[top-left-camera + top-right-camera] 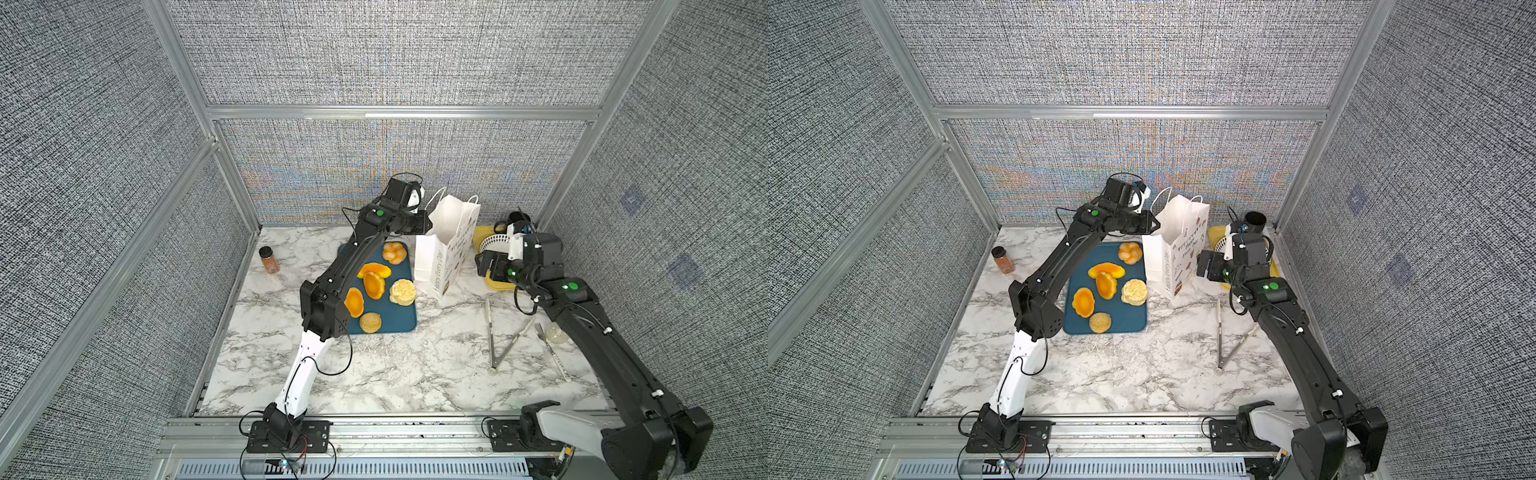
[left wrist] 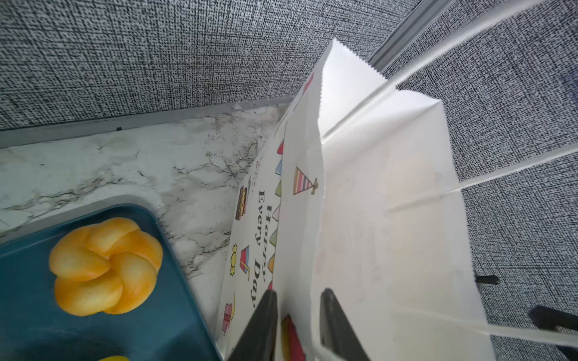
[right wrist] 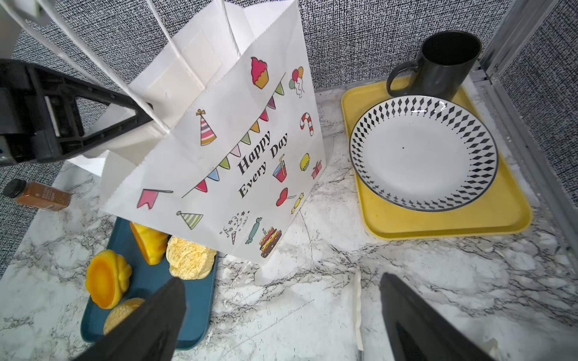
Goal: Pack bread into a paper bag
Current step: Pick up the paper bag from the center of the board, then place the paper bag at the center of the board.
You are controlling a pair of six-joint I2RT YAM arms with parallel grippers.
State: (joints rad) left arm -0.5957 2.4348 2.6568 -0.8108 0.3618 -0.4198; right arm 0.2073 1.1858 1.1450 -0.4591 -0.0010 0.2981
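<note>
The white paper bag [image 1: 446, 245] [image 1: 1177, 245] stands upright to the right of the blue tray [image 1: 399, 322], its mouth open. My left gripper [image 1: 426, 224] [image 2: 298, 297] is at the bag's top rim, jaws narrow, one finger outside the printed wall [image 2: 375, 218] and one inside, pinching it. The bread lies on the tray: a knotted roll [image 1: 394, 252] [image 2: 103, 265], three orange ovals [image 1: 374, 285], a crumbly round [image 1: 402, 292] and a sesame bun [image 1: 370, 323]. My right gripper [image 1: 484, 266] [image 3: 281, 279] hangs open and empty over the table, on the bag's [image 3: 234, 140] right.
A yellow tray [image 3: 438, 225] at the back right carries a patterned plate [image 3: 422, 150] and a dark mug [image 3: 444, 62]. Metal tongs [image 1: 498, 332] and a fork [image 1: 548, 345] lie on the marble at the right. A spice bottle [image 1: 269, 259] stands at the left.
</note>
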